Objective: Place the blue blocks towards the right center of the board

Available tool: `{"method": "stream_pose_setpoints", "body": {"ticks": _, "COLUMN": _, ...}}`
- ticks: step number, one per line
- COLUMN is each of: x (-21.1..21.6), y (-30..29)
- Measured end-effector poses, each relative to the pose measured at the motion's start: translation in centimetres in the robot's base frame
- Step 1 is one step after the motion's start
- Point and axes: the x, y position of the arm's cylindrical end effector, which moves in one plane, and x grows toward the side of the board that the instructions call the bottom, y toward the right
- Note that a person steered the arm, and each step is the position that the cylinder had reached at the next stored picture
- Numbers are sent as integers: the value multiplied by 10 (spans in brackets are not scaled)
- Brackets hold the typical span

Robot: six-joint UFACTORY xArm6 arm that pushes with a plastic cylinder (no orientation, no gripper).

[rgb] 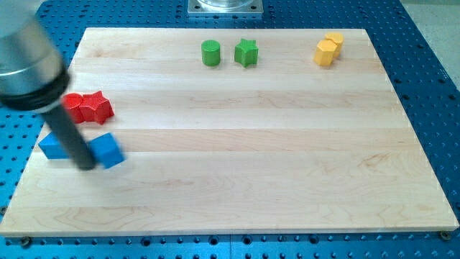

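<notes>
Pale wooden board (237, 180) on a blue perforated table fills the view, and nearly everything on it sits at the left or along the top. At the view's far left lies a blue block (52, 146), partly hidden behind the dark rod. My tip (86, 167) rests on the board between that one and a blue cube (108, 150), which is touching or just beside it on the view's right. There is no claw here, only the rod, so nothing opens, closes or clamps.

Just above the blue pair are two red blocks (88, 106), close together. Farther right along the top edge stand a green cylinder (210, 52), a green star (246, 52) and two yellow blocks (328, 49).

The right centre of the board is well apart from both blue pieces, across bare wood. The cube lies on the tip's right, so I judge a rightward push would carry it first; the other sits behind the tip, on its left, and would call for getting round it.
</notes>
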Motion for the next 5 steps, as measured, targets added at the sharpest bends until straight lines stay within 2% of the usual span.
{"method": "stream_pose_setpoints", "body": {"ticks": 1, "x": -41, "y": 99}}
{"method": "stream_pose_setpoints", "body": {"ticks": 2, "x": -46, "y": 89}}
{"method": "stream_pose_setpoints", "body": {"ticks": 3, "x": -46, "y": 131}}
{"method": "stream_pose_setpoints", "body": {"ticks": 4, "x": -65, "y": 245}}
{"method": "stream_pose_setpoints", "body": {"ticks": 5, "x": -58, "y": 205}}
